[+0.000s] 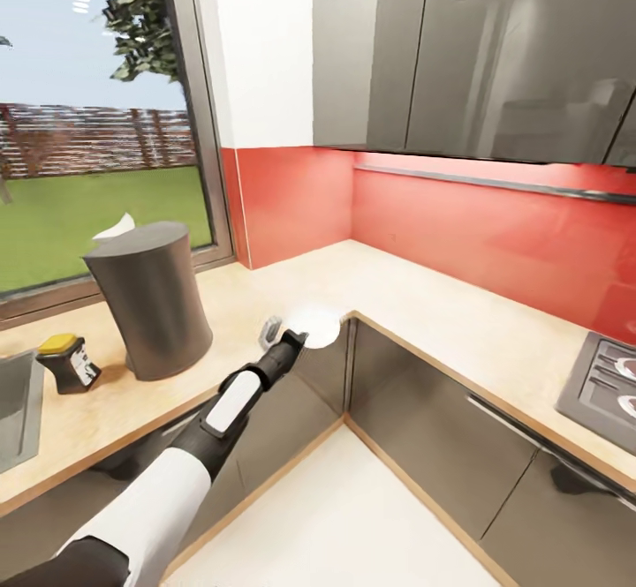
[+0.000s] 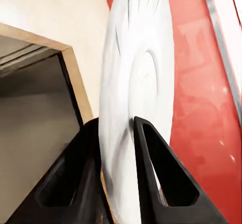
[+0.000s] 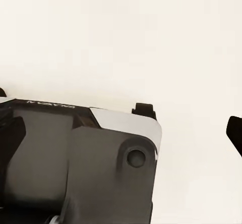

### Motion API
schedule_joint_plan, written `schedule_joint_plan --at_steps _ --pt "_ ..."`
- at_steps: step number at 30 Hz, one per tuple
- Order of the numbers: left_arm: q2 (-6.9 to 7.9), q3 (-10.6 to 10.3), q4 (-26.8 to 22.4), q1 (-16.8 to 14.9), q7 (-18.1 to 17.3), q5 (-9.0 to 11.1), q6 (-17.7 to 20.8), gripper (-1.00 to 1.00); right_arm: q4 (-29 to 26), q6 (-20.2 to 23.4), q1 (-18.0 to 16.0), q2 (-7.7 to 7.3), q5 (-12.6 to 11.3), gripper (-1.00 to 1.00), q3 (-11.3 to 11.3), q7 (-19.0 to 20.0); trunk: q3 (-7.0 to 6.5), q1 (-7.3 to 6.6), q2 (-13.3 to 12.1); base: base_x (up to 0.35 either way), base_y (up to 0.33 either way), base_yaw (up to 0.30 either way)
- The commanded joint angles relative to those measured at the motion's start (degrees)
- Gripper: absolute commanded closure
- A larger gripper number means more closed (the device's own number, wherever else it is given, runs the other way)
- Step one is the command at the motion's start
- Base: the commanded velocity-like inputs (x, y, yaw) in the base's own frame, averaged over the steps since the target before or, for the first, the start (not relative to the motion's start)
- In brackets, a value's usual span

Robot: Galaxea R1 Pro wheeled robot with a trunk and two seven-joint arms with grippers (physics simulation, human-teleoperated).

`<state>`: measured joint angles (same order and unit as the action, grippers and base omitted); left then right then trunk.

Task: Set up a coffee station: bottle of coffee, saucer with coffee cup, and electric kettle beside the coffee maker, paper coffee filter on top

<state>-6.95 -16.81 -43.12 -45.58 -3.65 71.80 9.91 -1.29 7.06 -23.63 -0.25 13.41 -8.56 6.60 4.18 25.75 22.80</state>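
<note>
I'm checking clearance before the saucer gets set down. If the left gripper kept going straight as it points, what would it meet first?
Probably the red backsplash; the left gripper, shut on the saucer, points across the countertop corner. Depth is unclear.

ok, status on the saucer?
Left gripper shut on saucer, over the counter's inner corner. Coffee maker beside it, filter on top. Right jaws: can't tell.

L arm extended fwd from lower-left of head view, white upper seg, black forearm w/ white panel, wrist angled up toward counter corner. L gripper (image 1: 296, 333) at arm tip; in L wrist view its two black fingers (image 2: 151, 173) are closed on the saucer (image 2: 136, 93), one finger each side of the rim, plate held edge-on. R gripper (image 3: 189, 118): two dark fingertips seen well apart, nothing between them; part of robot's dark and white body beside them.
</note>
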Motion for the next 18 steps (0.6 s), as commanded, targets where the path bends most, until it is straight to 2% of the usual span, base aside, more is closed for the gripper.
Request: schedule_joint_plan --at_steps 1,4,7,9,18 --pt "-0.20 0.0 0.0 -0.1 0.4 0.4 -1.3 1.00 -0.1 0.3 0.0 -0.02 0.6 -1.00 -0.5 0.3 0.13 0.03 0.1 0.000 0.000 0.271" --pt "-0.63 -0.1 0.4 0.1 1.1 0.5 -4.1 1.00 -0.1 0.3 0.0 -0.02 0.6 -1.00 -0.5 0.3 0.13 0.03 0.1 0.000 0.000 0.272" --pt "-1.05 -0.1 0.7 0.2 1.2 1.1 -4.8 1.00 -0.1 0.3 0.0 -0.05 0.6 -1.00 -0.5 0.3 0.13 0.03 0.1 0.000 0.000 0.182" --pt "-1.19 -0.1 0.8 0.3 1.3 1.9 -5.4 1.00 -0.1 0.3 0.0 -0.32 0.6 -1.00 -0.5 0.3 0.13 0.03 0.1 0.000 0.000 0.048" --pt "-1.20 -0.5 0.8 1.3 1.3 1.8 -7.0 1.00 -0.1 0.3 0.0 -0.69 0.7 -1.00 -0.4 0.3 0.13 0.03 0.1 0.000 0.000 0.006"
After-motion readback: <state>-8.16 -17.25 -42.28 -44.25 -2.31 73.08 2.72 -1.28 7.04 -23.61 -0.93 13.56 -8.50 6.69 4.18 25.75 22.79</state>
